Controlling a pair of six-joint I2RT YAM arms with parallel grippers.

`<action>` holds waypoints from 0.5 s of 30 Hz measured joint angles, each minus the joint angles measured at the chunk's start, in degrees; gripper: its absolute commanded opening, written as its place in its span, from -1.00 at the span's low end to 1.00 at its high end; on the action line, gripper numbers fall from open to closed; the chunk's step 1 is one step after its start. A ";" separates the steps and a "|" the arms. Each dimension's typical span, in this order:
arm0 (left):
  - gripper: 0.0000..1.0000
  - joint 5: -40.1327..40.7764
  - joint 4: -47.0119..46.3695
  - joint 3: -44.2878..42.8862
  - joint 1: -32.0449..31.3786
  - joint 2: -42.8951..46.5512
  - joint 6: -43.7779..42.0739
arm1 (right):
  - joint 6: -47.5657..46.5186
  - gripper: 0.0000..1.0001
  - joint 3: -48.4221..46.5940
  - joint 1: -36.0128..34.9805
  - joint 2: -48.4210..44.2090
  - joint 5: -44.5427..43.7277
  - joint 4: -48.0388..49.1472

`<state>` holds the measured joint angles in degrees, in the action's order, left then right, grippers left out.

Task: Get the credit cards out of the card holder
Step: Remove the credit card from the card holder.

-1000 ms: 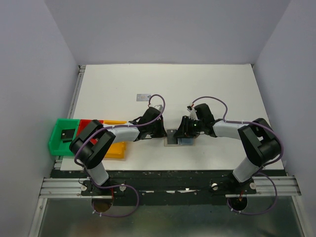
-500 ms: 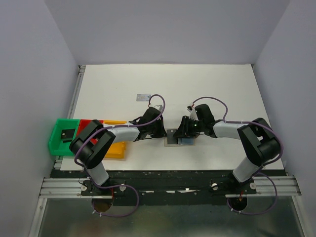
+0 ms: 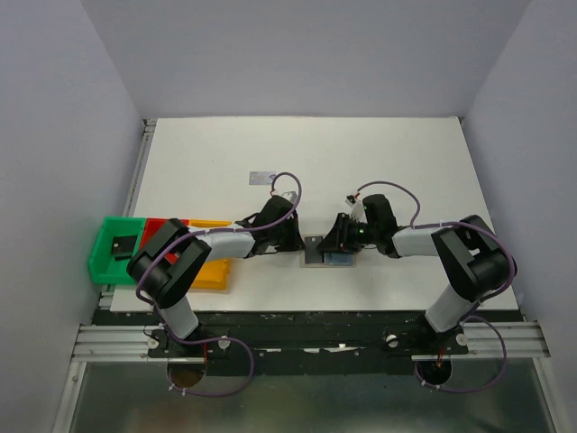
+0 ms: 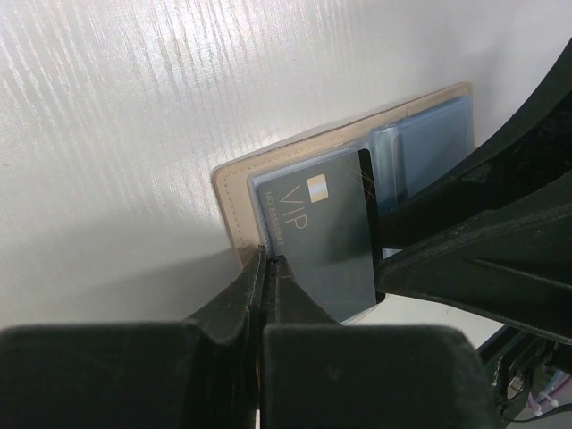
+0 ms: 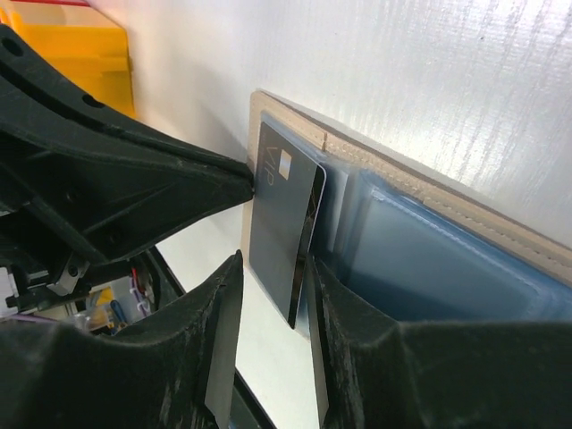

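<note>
Holder [image 3: 326, 251] lies open on the table [image 3: 361, 162], centre, near edge. Grey VIP card [image 4: 326, 241] sits on its left panel, partly out of the pocket.

Left gripper [image 4: 265, 259]: clenched, tips pressing on the holder's tan left border.

Right gripper [image 5: 273, 264]: fingers apart, straddling the card's end. They do not pinch it.

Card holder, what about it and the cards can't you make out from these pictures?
- Top view: card holder partly covered by left fingers and right fingers; cards too small.
- Wrist views: only one VIP card shows; blue-grey sleeves hide any others.
- Right wrist: right fingers flank that card; contact unclear.
</note>
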<state>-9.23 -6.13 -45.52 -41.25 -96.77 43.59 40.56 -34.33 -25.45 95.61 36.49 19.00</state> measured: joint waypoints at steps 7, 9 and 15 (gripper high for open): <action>-1.00 -0.02 -0.15 0.00 0.00 -0.09 0.02 | 1.55 -0.22 0.44 0.55 0.72 3.02 4.33; -1.00 -0.02 -0.22 0.00 0.00 -0.11 0.02 | 1.86 -0.23 0.44 0.55 1.27 3.72 5.25; -1.00 -0.26 -0.48 0.00 0.00 -0.22 -0.02 | 2.47 -0.23 0.39 0.57 2.80 5.20 6.67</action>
<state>-9.50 -6.61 -45.52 -41.25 -96.99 43.57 43.03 -33.93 -24.88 98.41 41.69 25.67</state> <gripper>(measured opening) 0.026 0.387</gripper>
